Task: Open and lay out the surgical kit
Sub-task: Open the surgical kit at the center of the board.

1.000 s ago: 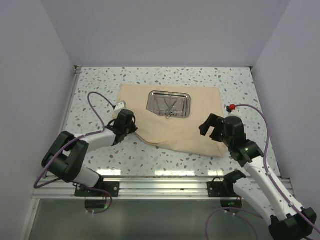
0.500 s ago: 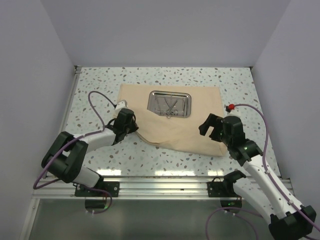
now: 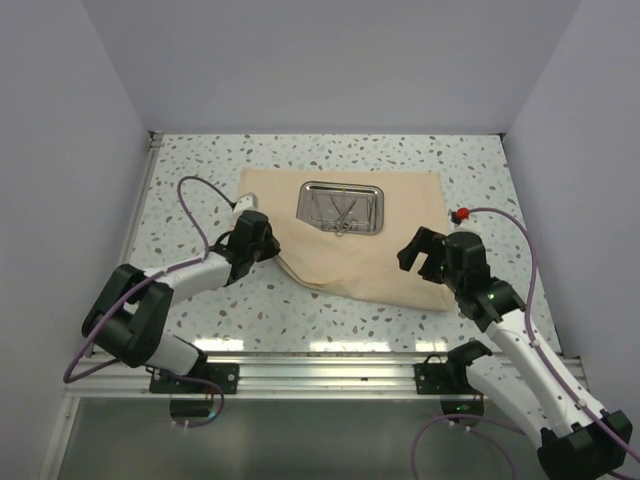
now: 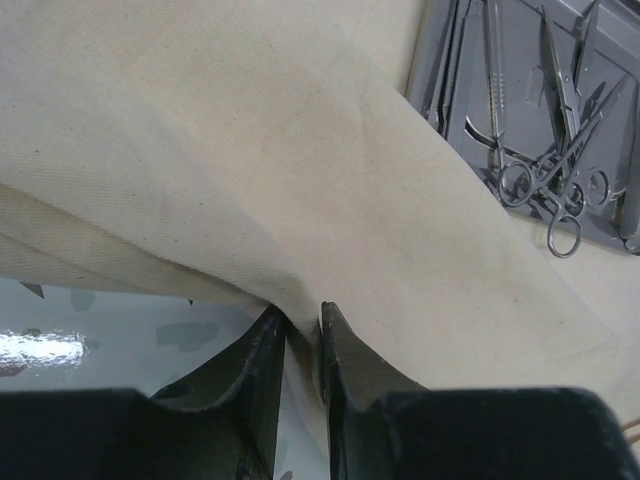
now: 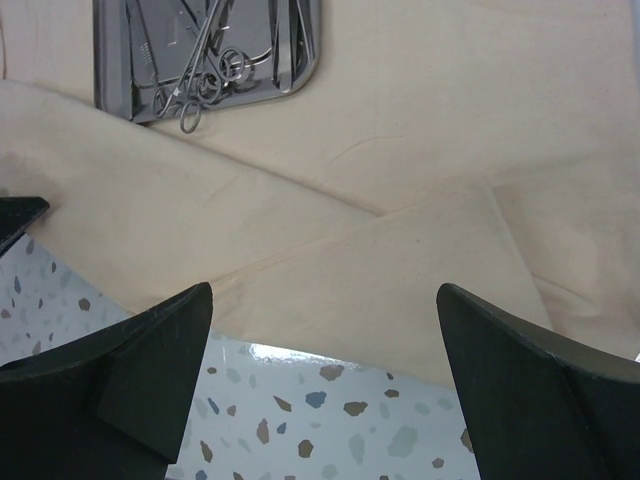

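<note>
Top external view, entries from left to right.

Item 1: my left gripper (image 3: 262,244), at the left near edge of the cloth wrap (image 3: 385,262). In the left wrist view its jaws stand narrow, pinched on a raised fold of that cloth.

Item 2: cloth wrap, spread on the speckled table (image 3: 480,165), mid-table. Its near right part is doubled over in a flap.

Item 3: steel tray (image 3: 304,207), resting on the far middle of the cloth, with the instruments (image 3: 340,210) inside it.

Item 4: my right gripper (image 3: 425,262), jaws wide and holding nothing, poised over the cloth's near right corner.

Hazards, as I judge them: the tray sits on the very cloth I grip, so a hard leftward pull could drag or tilt it. One ring handle appears to overhang the near rim, and a jolt might tip that instrument out. My pinch is shallow and could slip off the fold.

Orientation: the tray's long axis runs left to right, parallel to the far wall. The instruments lie across it, tips pointing away from me and ring handles toward me.
</note>
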`<state>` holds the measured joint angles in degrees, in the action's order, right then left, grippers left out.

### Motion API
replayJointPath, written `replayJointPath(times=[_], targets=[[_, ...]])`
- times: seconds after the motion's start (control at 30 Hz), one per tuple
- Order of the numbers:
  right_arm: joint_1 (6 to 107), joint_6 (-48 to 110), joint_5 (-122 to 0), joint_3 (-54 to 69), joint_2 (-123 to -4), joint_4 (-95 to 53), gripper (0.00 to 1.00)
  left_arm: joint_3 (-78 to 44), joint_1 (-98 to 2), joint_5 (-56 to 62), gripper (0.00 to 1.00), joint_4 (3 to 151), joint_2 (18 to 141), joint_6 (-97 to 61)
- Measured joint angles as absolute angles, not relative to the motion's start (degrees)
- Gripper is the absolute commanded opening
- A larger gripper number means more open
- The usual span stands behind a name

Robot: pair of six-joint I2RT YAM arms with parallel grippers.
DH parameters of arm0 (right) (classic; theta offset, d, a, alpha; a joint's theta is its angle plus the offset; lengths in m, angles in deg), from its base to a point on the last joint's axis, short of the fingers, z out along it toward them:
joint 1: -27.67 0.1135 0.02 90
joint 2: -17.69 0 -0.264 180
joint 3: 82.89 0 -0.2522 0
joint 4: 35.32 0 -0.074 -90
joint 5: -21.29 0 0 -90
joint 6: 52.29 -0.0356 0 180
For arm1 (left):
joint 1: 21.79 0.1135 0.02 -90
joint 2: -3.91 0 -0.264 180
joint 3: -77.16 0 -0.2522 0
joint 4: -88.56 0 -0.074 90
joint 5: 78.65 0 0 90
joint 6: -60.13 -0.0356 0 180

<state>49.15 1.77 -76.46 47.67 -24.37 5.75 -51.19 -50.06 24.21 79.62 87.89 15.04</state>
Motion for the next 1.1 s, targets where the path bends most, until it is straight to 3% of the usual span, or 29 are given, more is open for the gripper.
replayJointPath(times=[0.07,0.87,0.97,1.07,1.1], targets=[[49.1,1.8,-76.5,47.7,-24.4,5.7,0.98,-50.7,-50.1,23.6,0.31,79.6,87.9,14.8],[49.1,1.8,-76.3,48.0,-26.3,3.4,0.98,-46.7,-50.3,16.8,0.35,81.5,88.7,14.5],[49.1,1.8,-76.2,48.0,-26.5,3.2,0.98,-46.3,-50.4,16.0,0.33,82.6,89.7,14.5],[49.1,1.8,-76.0,48.0,-26.7,3.2,0.98,-46.1,-50.4,15.6,0.18,83.9,91.7,14.6],[49.1,1.8,-76.0,48.0,-26.7,3.2,0.99,-46.1,-50.5,15.5,0.09,84.2,92.2,14.6]])
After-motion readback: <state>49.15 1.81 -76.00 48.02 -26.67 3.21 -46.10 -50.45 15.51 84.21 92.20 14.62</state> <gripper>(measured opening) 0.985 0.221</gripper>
